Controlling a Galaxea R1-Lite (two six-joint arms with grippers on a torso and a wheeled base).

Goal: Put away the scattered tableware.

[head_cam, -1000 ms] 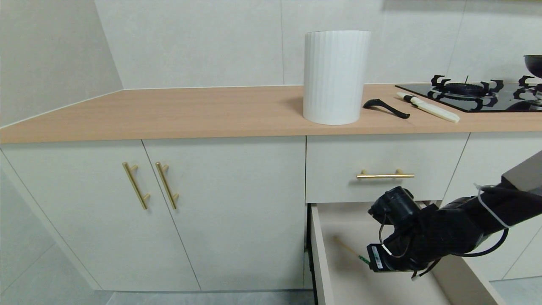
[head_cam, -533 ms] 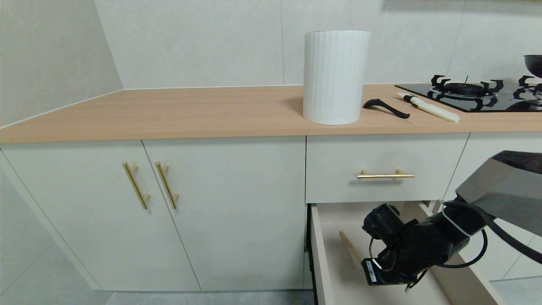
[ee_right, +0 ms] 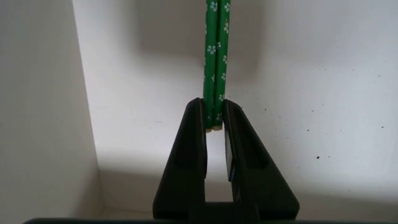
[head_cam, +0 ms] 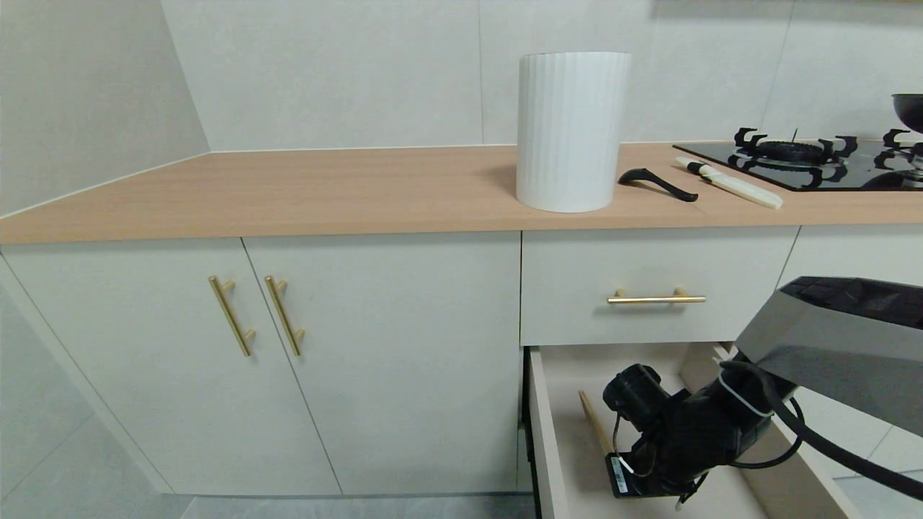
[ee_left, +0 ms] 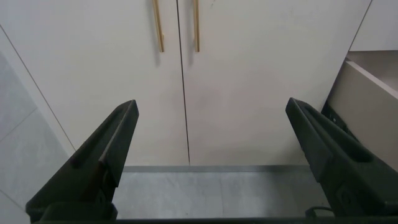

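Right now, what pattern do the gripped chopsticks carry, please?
The chopsticks are green with white flowers, best seen in the right wrist view.

The big jar (head_cam: 572, 130) stands on the worktop (head_cam: 288, 191). Right of the jar lie a spoon (head_cam: 656, 182), then a knife (head_cam: 728, 184), then the stove (head_cam: 807, 162). Below the jar an open drawer (head_cam: 544, 432) sticks out. In it are the chopsticks (ee_right: 216, 56), pinched in the right pincer (ee_right: 214, 109).
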